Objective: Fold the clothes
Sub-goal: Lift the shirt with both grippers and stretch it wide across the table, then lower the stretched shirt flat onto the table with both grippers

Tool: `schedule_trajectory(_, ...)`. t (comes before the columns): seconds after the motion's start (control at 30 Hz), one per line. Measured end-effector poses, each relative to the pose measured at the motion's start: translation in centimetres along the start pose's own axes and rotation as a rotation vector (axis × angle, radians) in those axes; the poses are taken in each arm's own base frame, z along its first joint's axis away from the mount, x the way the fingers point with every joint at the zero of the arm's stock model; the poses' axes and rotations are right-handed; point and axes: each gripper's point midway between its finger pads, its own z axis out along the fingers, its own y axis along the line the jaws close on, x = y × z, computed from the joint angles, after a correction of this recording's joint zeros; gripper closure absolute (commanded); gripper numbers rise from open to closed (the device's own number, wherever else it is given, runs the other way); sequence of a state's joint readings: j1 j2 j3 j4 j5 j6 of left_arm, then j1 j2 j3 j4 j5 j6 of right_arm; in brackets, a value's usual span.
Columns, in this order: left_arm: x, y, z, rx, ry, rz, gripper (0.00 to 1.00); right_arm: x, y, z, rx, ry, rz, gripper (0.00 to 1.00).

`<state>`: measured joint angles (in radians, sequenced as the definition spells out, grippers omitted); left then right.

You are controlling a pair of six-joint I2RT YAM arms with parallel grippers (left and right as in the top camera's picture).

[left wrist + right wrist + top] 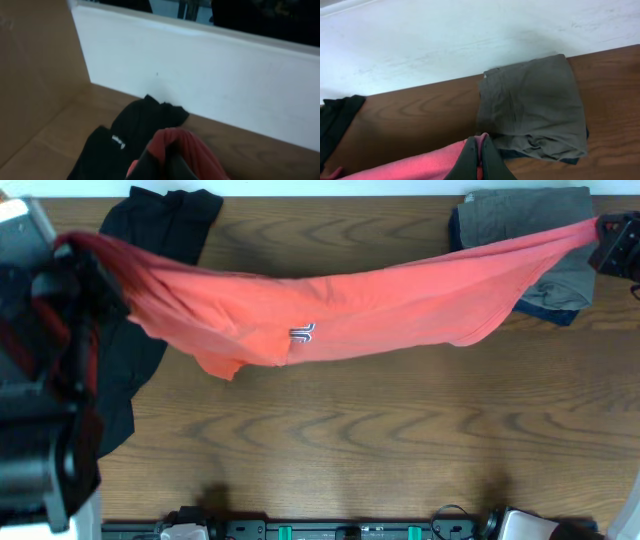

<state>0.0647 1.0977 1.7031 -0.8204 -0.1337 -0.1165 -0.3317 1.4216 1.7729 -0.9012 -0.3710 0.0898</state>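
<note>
— Table (350, 450) first: what does the overhead view show across the wood grain?
— Mostly the coral-red T-shirt (330, 310). It is stretched in a long, sagging band from the far-left corner to the far-right corner. Whether its low middle touches the table cannot be told.
— And next in size?
— The black garment (165, 225), crumpled at the far left and running down the table's left side, partly under the shirt. At the far right lies a folded gray garment (530, 220), with a dark-blue layer (555, 310) showing under its near edge.
— What do the wrist views add?
— The left wrist view shows a white wall (200, 75) behind the table and a brown panel (35, 75) at the side. Neither is plain from above. It also shows a small white logo (116, 140) on the black garment, which the overhead view does not show. The right wrist view shows the gray garment's creases up close.
— How do the arms stand?
— The left end effector (165, 167) is wrapped in bunched red cloth. Its jaws are mostly hidden, yet the shirt hangs from it, so it is gripping the T-shirt. The right end effector (479, 160) has its dark fingers (470, 157) pressed narrow together, pinching the shirt's pink-red edge just beside the gray garment.
— Anything smaller?
— Only the overhead view shows a small white emblem (303, 332) near the shirt's middle.
</note>
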Motion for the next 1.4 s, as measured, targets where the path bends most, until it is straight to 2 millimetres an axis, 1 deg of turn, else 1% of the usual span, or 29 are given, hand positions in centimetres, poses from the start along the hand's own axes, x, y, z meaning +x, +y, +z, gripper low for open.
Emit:
schedule_trajectory(0.07,0.9,0.3,-0.5,-0.007,0.037,0.003,0.94,0.0,0.1,-0.4,0.0,-0.002,-0.001,0.99)
schedule_trajectory(0.13,2.0,0.5,-0.5,-0.016,0.079,0.004,0.94,0.2,0.2,-0.5,0.0,0.005,0.002,0.99)
schedule_trajectory(0.17,2.4,0.5,-0.3,-0.019,0.096,0.007,0.94,0.3,0.2,-0.5,0.001,0.008,0.003,0.99)
schedule_trajectory(0.23,3.1,0.4,0.7,-0.026,0.133,0.012,0.94,0.5,0.1,-0.3,0.001,0.016,0.006,0.99)
schedule_trajectory(0.3,4.0,0.3,2.5,-0.035,0.179,0.021,0.94,0.8,-0.1,0.2,0.003,0.032,0.013,0.99)
schedule_trajectory(0.37,5.3,0.1,4.7,-0.046,0.238,0.032,0.94,1.2,-0.4,0.7,0.004,0.053,0.02,0.99)
schedule_trajectory(0.47,8.0,-0.5,8.4,-0.048,0.352,0.05,0.94,2.1,-1.0,2.1,0.008,0.097,0.033,0.99)
schedule_trajectory(0.5,8.9,-0.7,9.4,-0.046,0.383,0.054,0.94,2.3,-1.1,2.4,0.009,0.107,0.036,0.99)
schedule_trajectory(0.6,11.9,-1.2,12.6,-0.038,0.49,0.065,0.94,3.3,-1.8,4.0,0.013,0.156,0.048,0.99)
schedule_trajectory(0.7,15.4,-1.6,15.7,-0.037,0.597,0.075,0.94,4.4,-2.5,5.6,0.015,0.202,0.057,0.99)
schedule_trajectory(0.77,17.7,-1.7,17.7,-0.044,0.662,0.083,0.94,5.1,-2.5,6.7,0.011,0.233,0.058,0.99)
schedule_trajectory(0.8,19.2,-1.7,18.8,-0.048,0.7,0.087,0.94,5.4,-2.4,7.2,0.006,0.246,0.056,0.99)
schedule_trajectory(0.83,20.1,-1.7,19.5,-0.048,0.72,0.089,0.94,5.9,-2.3,7.9,0.0,0.264,0.055,0.99)
schedule_trajectory(0.9,22.7,-1.8,21.8,-0.053,0.772,0.094,0.94,6.9,-2.0,9.3,-0.012,0.301,0.054,0.99)
schedule_trajectory(0.97,24.7,-1.7,23.3,-0.059,0.81,0.098,0.94,7.6,-1.8,10.3,-0.02,0.328,0.055,0.99)
schedule_trajectory(1.1,28.1,-1.7,26.4,-0.064,0.839,0.102,0.94,8.8,-2.1,12.0,-0.023,0.369,0.059,0.99)
schedule_trajectory(1.13,28.9,-1.7,27.1,-0.064,0.845,0.102,0.92,9.1,-2.1,12.2,-0.023,0.378,0.061,0.99)
schedule_trajectory(1.17,29.5,-1.7,27.7,-0.064,0.848,0.104,0.86,9.3,-2.2,12.5,-0.023,0.384,0.062,0.99)
schedule_trajectory(1.2,30.0,-1.7,28.2,-0.063,0.848,0.105,0.74,9.4,-2.2,12.7,-0.022,0.39,0.064,0.99)
schedule_trajectory(1.23,30.4,-1.7,28.6,-0.059,0.849,0.116,0.56,9.5,-2.3,12.8,-0.022,0.393,0.065,0.99)
schedule_trajectory(1.27,30.7,-1.8,29.0,-0.056,0.844,0.12,0.42,9.6,-2.3,12.8,-0.022,0.394,0.064,0.99)
schedule_trajectory(1.3,30.7,-1.8,29.3,-0.052,0.837,0.121,0.3,9.6,-2.3,12.8,-0.022,0.394,0.063,0.99)
schedule_trajectory(1.33,30.6,-1.9,29.4,-0.05,0.832,0.125,0.23,9.6,-2.3,12.8,-0.023,0.394,0.062,0.99)
schedule_trajectory(1.4,30.0,-2.0,29.3,-0.044,0.818,0.131,0.2,9.6,-2.3,12.8,-0.022,0.394,0.062,0.99)
